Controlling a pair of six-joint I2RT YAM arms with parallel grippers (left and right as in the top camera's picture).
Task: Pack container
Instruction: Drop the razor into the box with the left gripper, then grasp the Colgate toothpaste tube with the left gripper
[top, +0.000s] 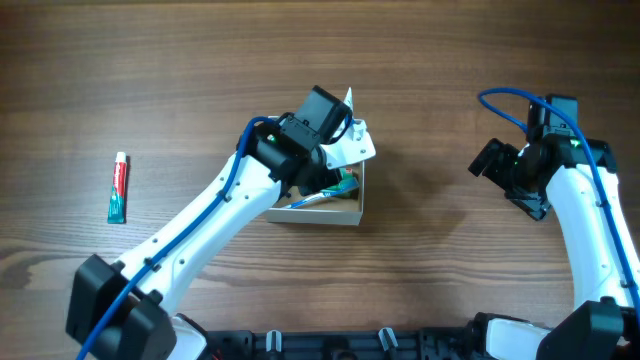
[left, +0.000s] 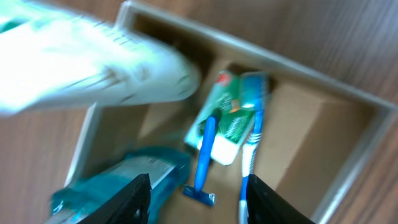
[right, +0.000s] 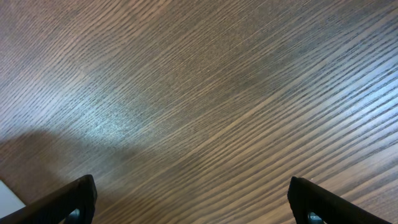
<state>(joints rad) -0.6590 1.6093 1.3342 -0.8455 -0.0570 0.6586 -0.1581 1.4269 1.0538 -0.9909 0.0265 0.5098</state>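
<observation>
The container (top: 318, 214), a square white-walled box with a tan inside, sits at mid-table, mostly under my left arm. In the left wrist view the container (left: 292, 70) holds a green-and-white tube (left: 225, 122), a blue razor (left: 204, 163), a blue-and-white toothbrush (left: 252, 138) and a teal bottle (left: 127, 179). My left gripper (left: 196, 202) is open just above its inside. A blurred white tube (left: 93, 62) lies across the far left rim; it also shows in the overhead view (top: 352, 147). My right gripper (top: 487, 160) is open and empty over bare table (right: 193, 205).
A red, white and teal toothpaste tube (top: 118, 188) lies on the wooden table at the far left, well apart from the container. My right arm stands at the right side of the table.
</observation>
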